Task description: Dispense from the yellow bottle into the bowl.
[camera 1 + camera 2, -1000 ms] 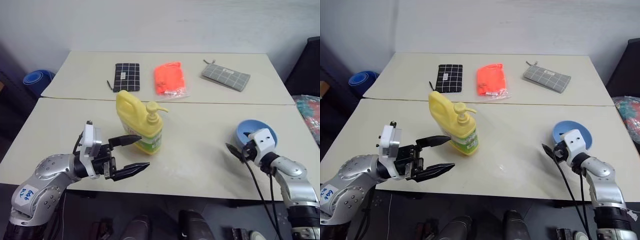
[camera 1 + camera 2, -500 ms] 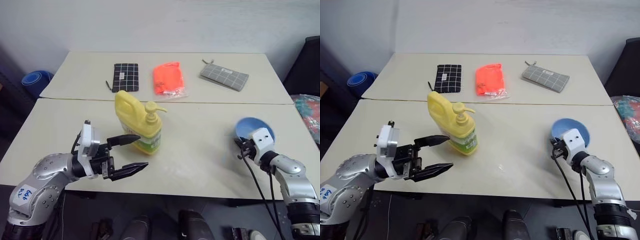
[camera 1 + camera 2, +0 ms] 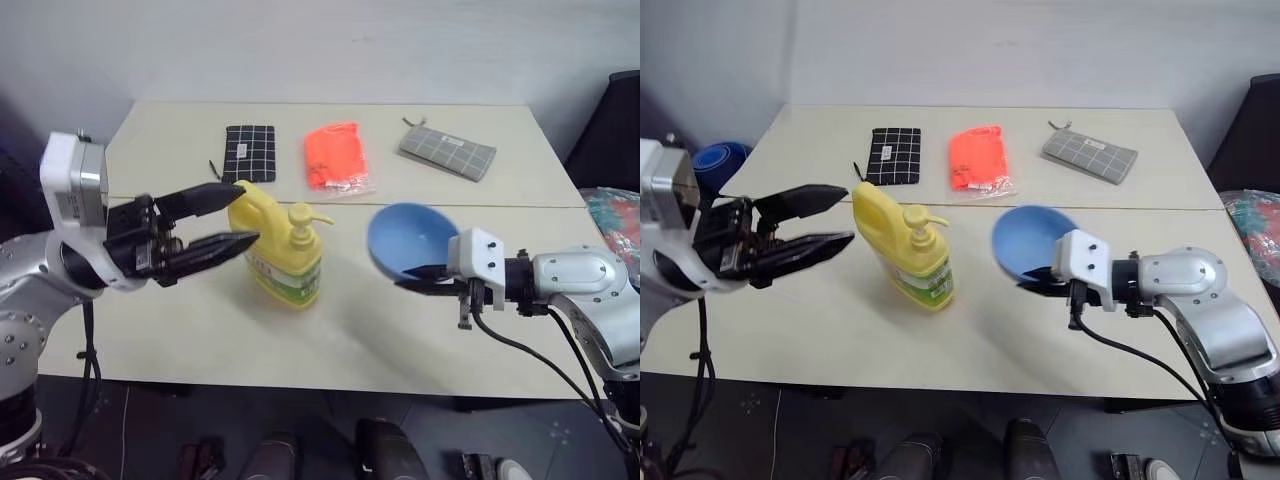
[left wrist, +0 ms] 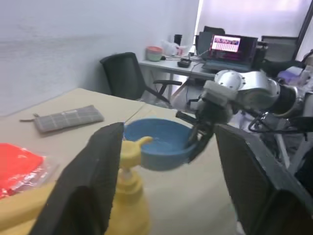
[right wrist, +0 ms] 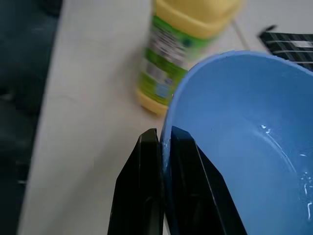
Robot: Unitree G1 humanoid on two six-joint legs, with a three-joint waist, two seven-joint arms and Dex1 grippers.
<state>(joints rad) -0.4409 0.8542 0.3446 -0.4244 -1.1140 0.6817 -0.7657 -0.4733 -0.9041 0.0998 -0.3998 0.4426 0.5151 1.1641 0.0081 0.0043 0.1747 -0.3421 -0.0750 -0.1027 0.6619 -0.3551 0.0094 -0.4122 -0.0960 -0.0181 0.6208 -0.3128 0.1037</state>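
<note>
The right gripper (image 3: 412, 276) is nearest, its fingers (image 5: 146, 196) pinched tight on the rim of the bowl (image 3: 410, 240), one inside and one outside the wall. The light blue bowl is lifted clear of the tabletop (image 3: 360, 330) and tilted, its open side turned toward the yellow bottle (image 3: 280, 252) just to its left. The bottle stands upright on the near tabletop, green-and-white label low on its body, pump nozzle pointing at the bowl. On the bottle's other side the left gripper (image 3: 232, 215) hovers above handle height, fingers (image 4: 93, 181) parted about halfway with their tips short of the bottle, holding nothing. Farther back, three things lie in a row: a black checked pouch (image 3: 249, 153), an orange packet (image 3: 336, 157) and a grey checked pouch (image 3: 447, 153).
</note>
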